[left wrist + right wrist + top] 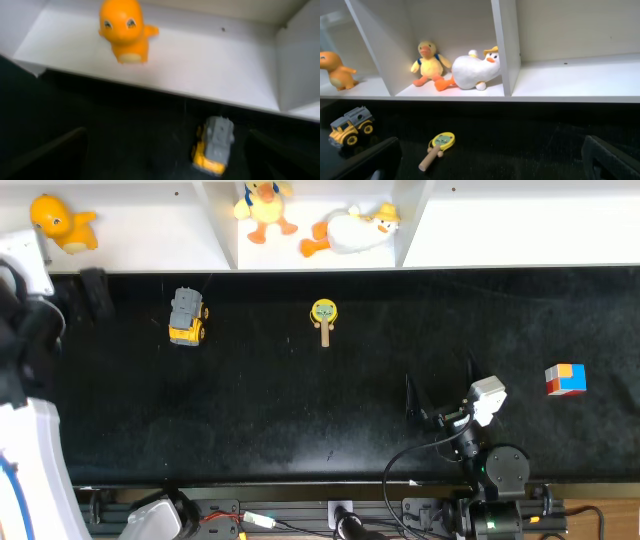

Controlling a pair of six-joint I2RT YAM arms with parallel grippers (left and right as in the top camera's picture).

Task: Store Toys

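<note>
At ten o'clock on the bench [300, 410], left pincer [165, 155] is hovering wide open, empty, near the truck [215, 145], likely lining up a grab; right pincer [490, 160] is sitting agape, empty.

You are at what reads as a robotics lab test station, though little of the room shows. A black matte mat [300, 410] covers the worktop. A white compartmented shelf unit [222, 230] backs it. Loose cables [255, 520] trail along a dark metal rail [300, 506] by the black arm base [505, 470].
</note>
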